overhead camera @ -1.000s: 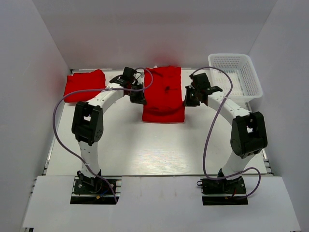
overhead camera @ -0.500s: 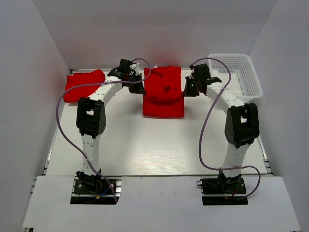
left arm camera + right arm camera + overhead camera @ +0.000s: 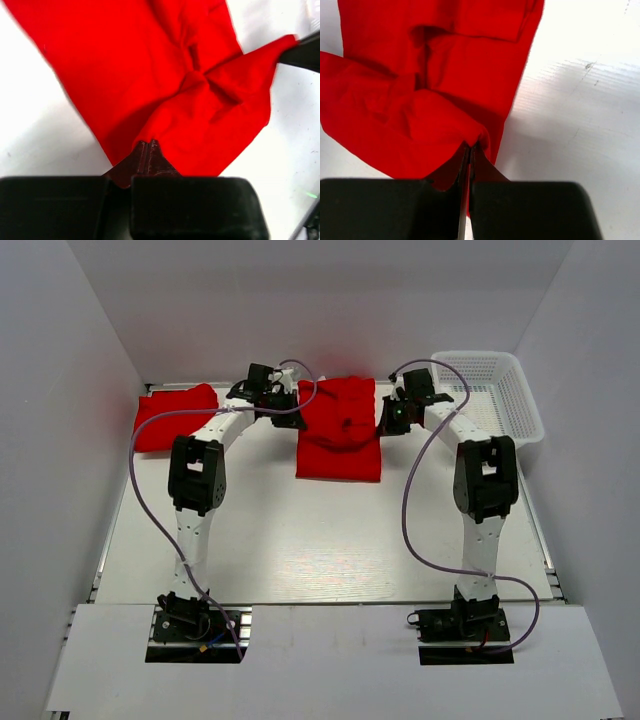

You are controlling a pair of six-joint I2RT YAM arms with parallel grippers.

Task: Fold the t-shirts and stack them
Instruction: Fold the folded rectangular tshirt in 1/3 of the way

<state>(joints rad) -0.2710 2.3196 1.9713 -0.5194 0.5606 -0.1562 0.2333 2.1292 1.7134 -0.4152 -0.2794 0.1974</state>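
Cloth of 1 red t-shirt [image 3: 340, 455] near the desk's [image 3: 300, 540] far edge is pinched at opposite sides by closed left fingers [image 3: 141, 159] and right fingers [image 3: 451, 170].

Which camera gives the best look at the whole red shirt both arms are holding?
The top external view: it alone shows the whole shirt. The left wrist view shows only part of the shirt, pinched in the left gripper; the right wrist view, only part of it, pinched in the right gripper.
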